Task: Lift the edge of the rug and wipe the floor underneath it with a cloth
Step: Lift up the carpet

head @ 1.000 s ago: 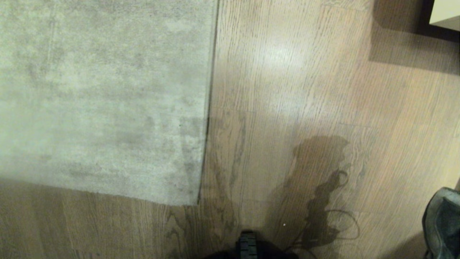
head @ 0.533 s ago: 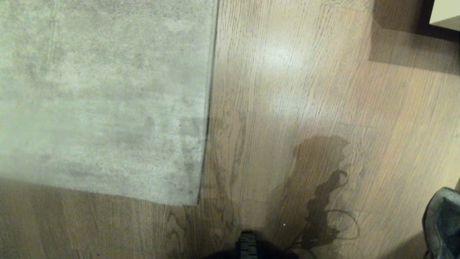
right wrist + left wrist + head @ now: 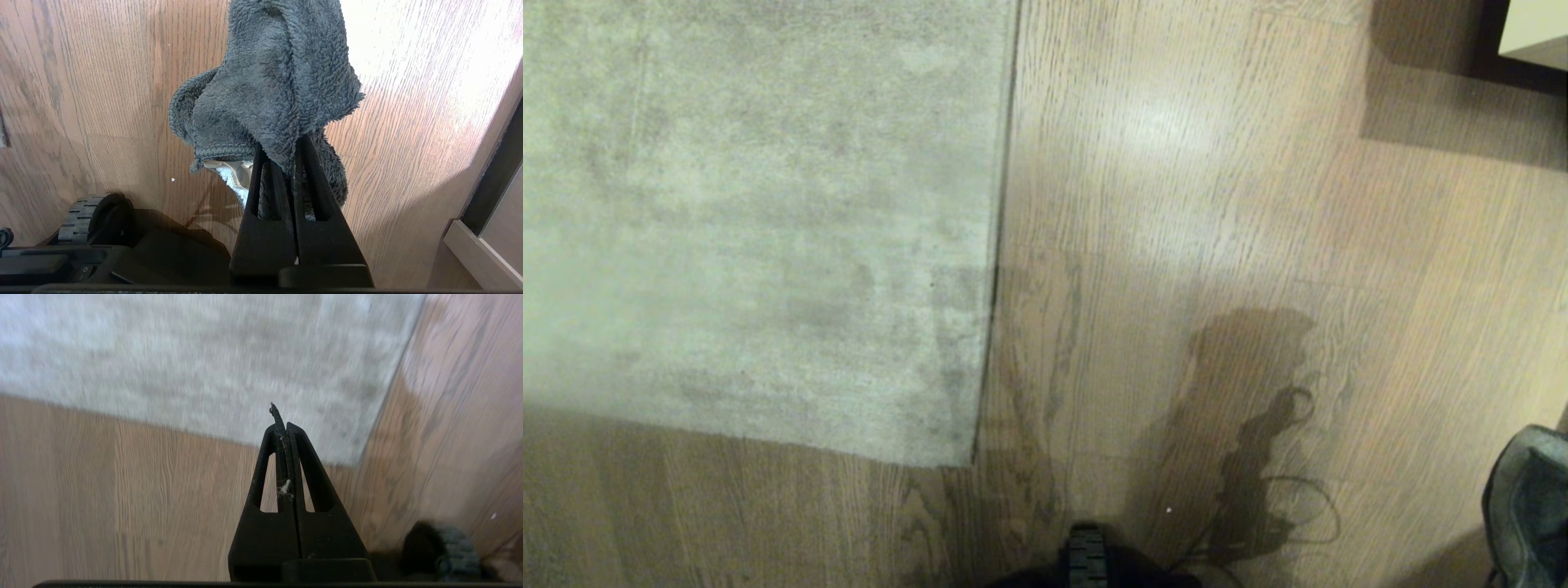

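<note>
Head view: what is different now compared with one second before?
Nothing visibly changed. The rug lies flat on the floor, its corner down, and the cloth sits at the same right edge of the head view.

Setting the earlier head views against this one, I find nothing that has moved: the rug (image 3: 752, 229), the floor (image 3: 1176, 204) and the cloth (image 3: 1531, 506) at the right edge lie just as they lay. Of my left pincer (image 3: 285, 425) above the rug's corner, and my right pincer (image 3: 282, 161) clamped on the cloth, I have only the present look, so I cannot tell any change there.
</note>
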